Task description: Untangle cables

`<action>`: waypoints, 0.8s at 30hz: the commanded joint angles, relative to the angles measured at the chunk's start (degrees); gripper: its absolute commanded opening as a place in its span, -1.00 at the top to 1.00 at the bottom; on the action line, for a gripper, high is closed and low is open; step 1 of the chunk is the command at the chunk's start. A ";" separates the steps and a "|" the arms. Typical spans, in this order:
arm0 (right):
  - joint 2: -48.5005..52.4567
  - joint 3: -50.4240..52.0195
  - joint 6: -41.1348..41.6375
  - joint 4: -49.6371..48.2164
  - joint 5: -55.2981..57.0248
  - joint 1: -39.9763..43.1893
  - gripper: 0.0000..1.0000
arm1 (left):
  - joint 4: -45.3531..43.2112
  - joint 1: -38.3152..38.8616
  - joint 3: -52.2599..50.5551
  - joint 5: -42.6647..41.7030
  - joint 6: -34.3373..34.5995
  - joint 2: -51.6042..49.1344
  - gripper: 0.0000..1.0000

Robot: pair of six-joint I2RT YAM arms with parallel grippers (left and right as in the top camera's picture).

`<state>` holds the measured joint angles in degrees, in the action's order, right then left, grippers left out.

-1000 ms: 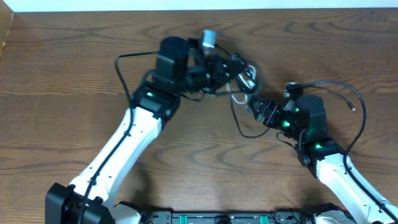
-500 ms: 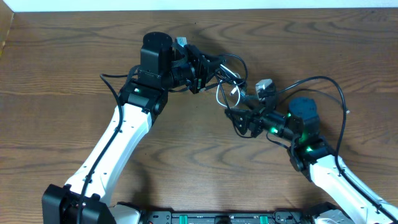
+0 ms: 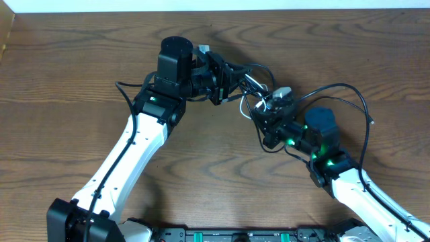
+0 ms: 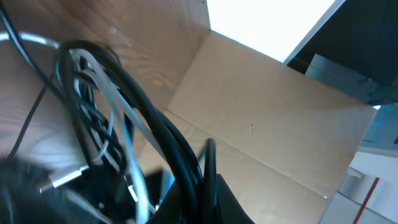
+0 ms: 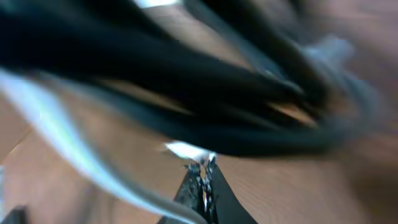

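- Looking down from overhead, the cables (image 3: 257, 75) are one tangled bunch strung between the two arms. They sit a bit right of center, toward the far side of the wooden counter (image 3: 67, 81).
- The left claw (image 3: 232, 79) is clamped down on the bunch from the left, and black loops spill out past its tip toward the other arm.
- The left wrist cam backs that up. Thick black strands and a couple of pale ones run right past the lens, and a little metal plug (image 4: 62, 180) pokes out low on the left.
- The right claw (image 3: 263, 115) is jammed up against the lower right side of the tangle, angled toward the left one, so the two are pretty near each other.
- On the right wrist cam its fingertips are pressed tight together, so it's closed.
- Super blurry black cords cross just above the tips, and the white cable (image 5: 62, 134) sweeps down to the left.
- Honestly can't tell if it's actually got a strand pinched or just closed next to them.
- A white plug end (image 3: 281, 91) sits at the right edge of the bunch, just above the right claw.
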<state>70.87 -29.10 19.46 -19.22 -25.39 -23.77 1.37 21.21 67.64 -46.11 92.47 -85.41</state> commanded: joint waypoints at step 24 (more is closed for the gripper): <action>0.00 0.02 21.88 27.23 48.19 5.09 0.98 | -20.59 -0.07 1.46 -8.74 -49.72 1.20 0.85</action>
<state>70.72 -29.43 36.99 5.76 17.72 -20.84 -19.84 21.71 67.61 -55.42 59.79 -85.41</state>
